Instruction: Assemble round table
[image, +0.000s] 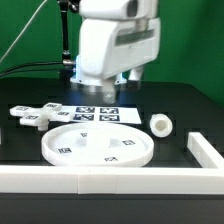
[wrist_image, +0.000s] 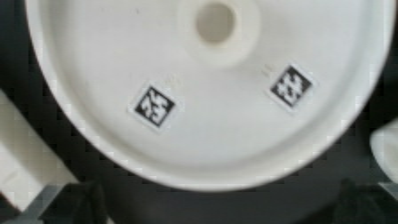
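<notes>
The large round rimmed disc (image: 97, 146) lies flat on the black table, in front of the marker board. It fills most of the wrist view (wrist_image: 196, 90), where its centre hole and two square tags show. The flat cross-shaped piece (image: 35, 116) lies at the exterior view's left. The short cylindrical post (image: 162, 124) lies on its side at the exterior view's right. My gripper (image: 106, 92) hangs above the right side of the disc and touches no part. In the wrist view the gripper (wrist_image: 214, 206) is open, with dark fingers at both sides and nothing between them.
The marker board (image: 97, 113) lies flat behind the disc. A long white border wall (image: 100, 180) runs along the front and turns back at the exterior view's right (image: 206, 150). A green backdrop stands behind the table.
</notes>
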